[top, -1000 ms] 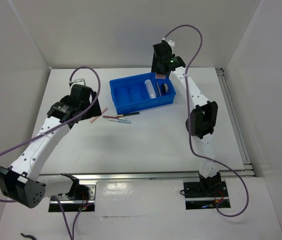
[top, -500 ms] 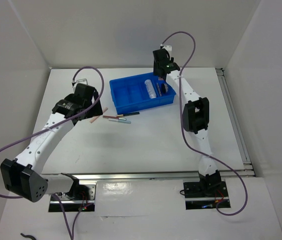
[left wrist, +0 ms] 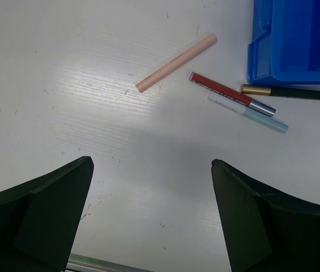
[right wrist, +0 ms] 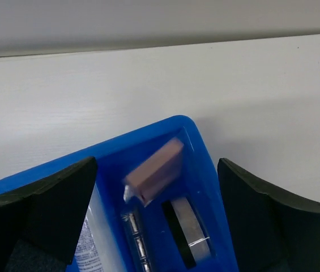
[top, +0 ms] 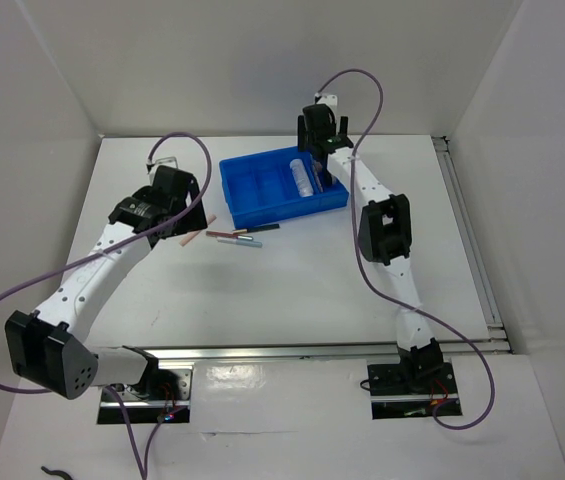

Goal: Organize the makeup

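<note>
My right gripper (right wrist: 157, 164) hangs open over the back right corner of the blue tray (right wrist: 208, 164). The pink square (right wrist: 154, 169) is tilted and blurred between the fingers, touching neither, inside the rightmost compartment. Below it lie the round compact (right wrist: 191, 229) on edge, the long palette (right wrist: 137, 243) and the clear-white tube (right wrist: 89, 249). My left gripper (left wrist: 151, 170) is open and empty above the table. Ahead of it lie a pink pencil (left wrist: 176, 61), a red one (left wrist: 221, 92), a light blue one (left wrist: 260, 118) and a dark one with a gold cap (left wrist: 289, 93), close to the tray's corner (left wrist: 295, 39).
In the top view the tray (top: 292, 208) sits at the back middle of the white table, with the pencils (top: 234, 237) just left of its front. White walls close in the back and both sides. A metal rail (top: 472, 250) runs along the right edge.
My right gripper has opened and let go of the pink square, which drops into the tray. The right arm has shifted slightly left over the tray's back corner. The left arm barely moved.
</note>
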`<action>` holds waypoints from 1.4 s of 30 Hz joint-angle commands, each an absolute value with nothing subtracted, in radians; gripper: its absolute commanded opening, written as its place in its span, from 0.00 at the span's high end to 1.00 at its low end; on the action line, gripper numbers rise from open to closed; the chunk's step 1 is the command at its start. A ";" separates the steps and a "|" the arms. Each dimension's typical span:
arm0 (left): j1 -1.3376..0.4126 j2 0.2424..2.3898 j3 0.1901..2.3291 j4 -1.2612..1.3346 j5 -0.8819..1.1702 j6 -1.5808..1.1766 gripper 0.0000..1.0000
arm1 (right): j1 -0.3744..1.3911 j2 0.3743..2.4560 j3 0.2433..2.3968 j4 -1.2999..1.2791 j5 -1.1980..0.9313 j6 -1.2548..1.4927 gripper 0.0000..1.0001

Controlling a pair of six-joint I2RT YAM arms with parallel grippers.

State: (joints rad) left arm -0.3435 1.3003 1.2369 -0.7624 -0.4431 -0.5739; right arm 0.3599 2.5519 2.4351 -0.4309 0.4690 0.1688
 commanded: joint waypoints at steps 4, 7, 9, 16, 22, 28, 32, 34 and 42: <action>-0.339 1.318 1.239 -0.735 -0.451 -0.551 0.00 | 0.354 2.450 2.338 -0.321 0.485 0.175 0.15; -0.339 1.318 1.249 -0.735 -0.442 -0.551 0.00 | 0.354 2.382 2.300 -0.321 0.485 0.193 0.40; -0.339 1.318 1.249 -0.726 -0.431 -0.551 0.00 | 0.354 2.338 2.299 -0.360 0.485 0.207 0.53; -0.339 1.385 1.239 -0.725 -0.411 -0.551 0.06 | 0.390 2.105 2.113 -0.443 0.385 0.288 0.57; -0.316 1.570 1.262 -0.727 -0.485 -0.541 0.17 | 0.399 1.841 1.848 -0.500 0.338 0.353 0.33; -0.258 1.722 1.324 -0.674 -0.463 -0.523 0.18 | 0.388 1.659 1.645 -0.552 0.327 0.373 0.33; -0.229 1.811 1.357 -0.664 -0.448 -0.512 0.18 | 0.376 1.614 1.597 -0.571 0.318 0.373 0.35; -0.206 1.854 1.368 -0.649 -0.448 -0.491 0.18 | 0.365 1.588 1.583 -0.580 0.318 0.373 0.35; -0.195 1.947 1.454 -0.618 -0.367 -0.404 0.13 | 0.365 1.588 1.560 -0.589 0.308 0.373 0.36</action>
